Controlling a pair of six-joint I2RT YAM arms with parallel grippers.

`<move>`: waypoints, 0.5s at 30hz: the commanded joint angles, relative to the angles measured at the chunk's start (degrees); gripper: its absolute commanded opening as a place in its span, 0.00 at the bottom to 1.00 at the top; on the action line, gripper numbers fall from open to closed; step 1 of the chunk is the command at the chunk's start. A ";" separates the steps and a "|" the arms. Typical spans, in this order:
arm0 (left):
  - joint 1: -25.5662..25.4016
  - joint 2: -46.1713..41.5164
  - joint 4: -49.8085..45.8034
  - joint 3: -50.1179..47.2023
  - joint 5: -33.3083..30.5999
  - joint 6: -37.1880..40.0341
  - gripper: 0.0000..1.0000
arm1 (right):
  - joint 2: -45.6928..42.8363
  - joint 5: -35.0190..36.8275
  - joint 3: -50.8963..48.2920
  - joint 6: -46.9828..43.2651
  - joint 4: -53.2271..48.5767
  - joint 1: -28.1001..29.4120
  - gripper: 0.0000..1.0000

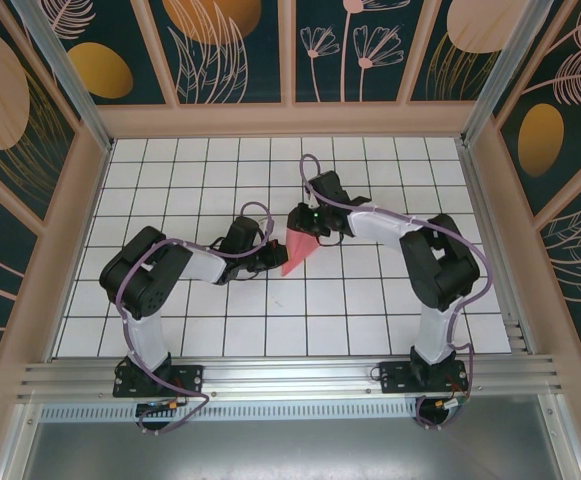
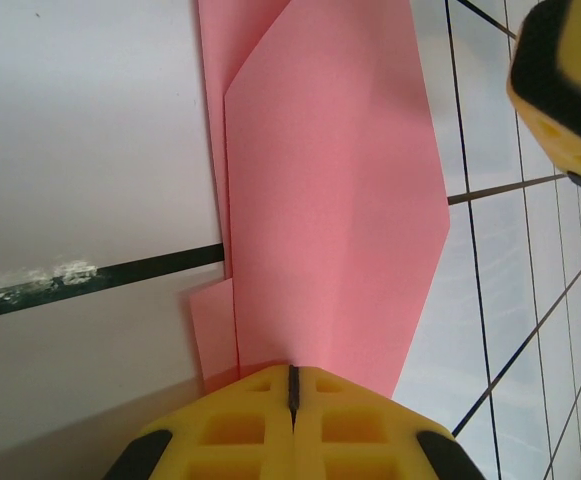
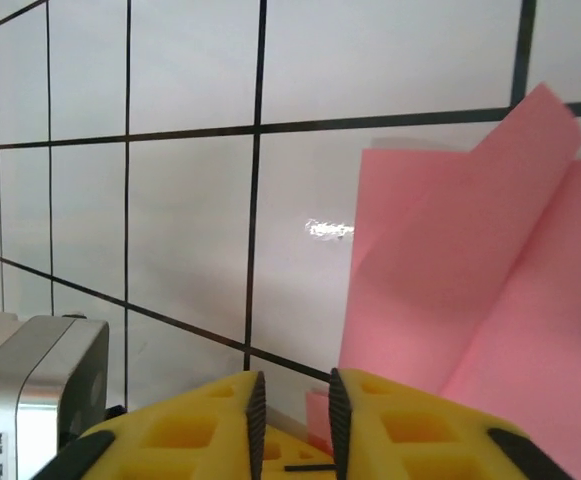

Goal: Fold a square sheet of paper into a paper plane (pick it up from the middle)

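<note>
Left gripper (image 2: 292, 378) clamped on the tip of the paper plane (image 2: 330, 220), lying on the tiled table (image 1: 170, 310); right gripper (image 3: 297, 390) nearly closed at its wide end, hold uncertain. Risk: opposed pulls may tear or unfold the thin paper

The paper plane (image 1: 297, 250) is plain salmon-pink, and the bench (image 1: 370, 300) is white, ruled into square tiles by thin dark lines. The left arm (image 1: 155, 272) and right arm (image 1: 440, 262) are black with pale grey-white links and lilac cables, while the left fingers (image 2: 235, 435) and right fingers (image 3: 185, 440) are bright yellow with black inner strips. The walls (image 1: 235, 60) are dark teal, patterned with orange and peach ovals and thin pink leaf and flower outlines, set in a peach frame (image 1: 290, 118).
</note>
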 commanded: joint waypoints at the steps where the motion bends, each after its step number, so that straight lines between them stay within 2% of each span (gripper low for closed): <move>1: 0.34 3.41 -8.70 -0.81 -5.86 2.29 0.06 | 2.57 -3.40 -0.49 -1.10 1.43 -0.11 0.23; 15: 0.29 2.99 -8.87 -1.24 -5.89 2.07 0.06 | 6.20 -2.90 -2.04 -0.76 3.25 -1.97 0.21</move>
